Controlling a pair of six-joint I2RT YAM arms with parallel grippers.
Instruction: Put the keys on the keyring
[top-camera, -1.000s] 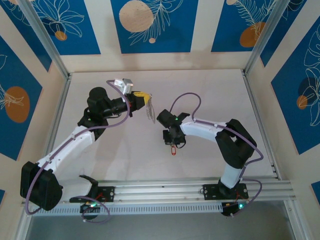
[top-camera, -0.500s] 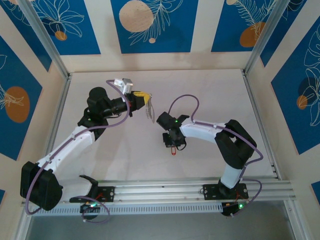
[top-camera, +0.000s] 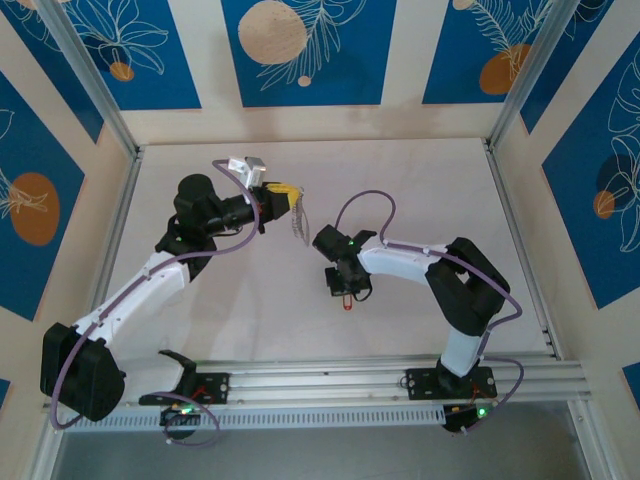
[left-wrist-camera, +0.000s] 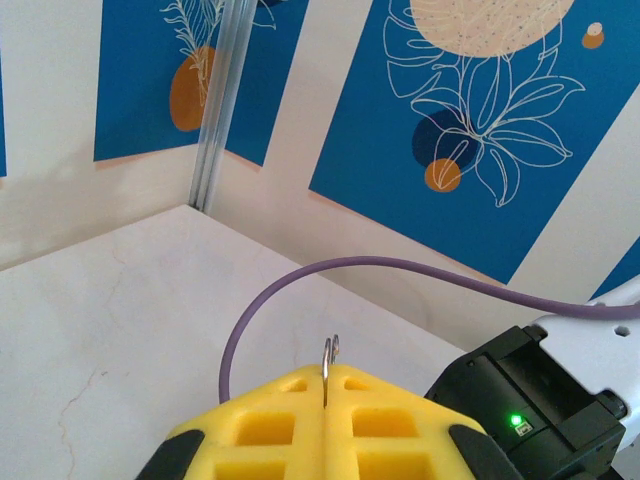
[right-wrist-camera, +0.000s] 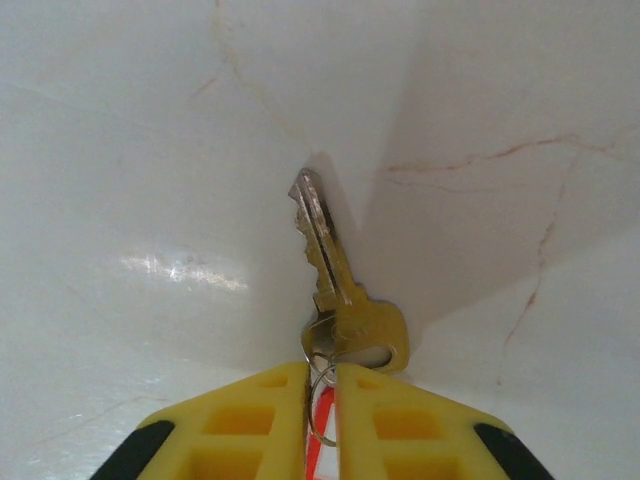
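My left gripper (top-camera: 288, 203) hangs above the table's back left, shut on the keyring (top-camera: 300, 222), a thin grey loop with a pale fringe. In the left wrist view the loop's wire end (left-wrist-camera: 330, 352) pokes up from the seam between the yellow fingers (left-wrist-camera: 270, 430). At mid-table my right gripper (top-camera: 345, 288) points down over the keys (top-camera: 346, 301). In the right wrist view the metal key (right-wrist-camera: 330, 265) lies just ahead of the fingertips. Its small ring and red tag (right-wrist-camera: 322, 432) sit pinched in the narrow slot of the right gripper (right-wrist-camera: 320, 385).
A purple cable (left-wrist-camera: 300, 280) arcs ahead of the left fingers, and the right arm's black wrist with its green light (left-wrist-camera: 525, 405) is just beyond them. Aluminium rails (top-camera: 380, 380) line the near edge. Blue-patterned walls (top-camera: 300, 50) enclose the white table (top-camera: 430, 190).
The right gripper's jaws have drawn closer together around the key's small ring and red tag. The left arm and the keyring have not moved.
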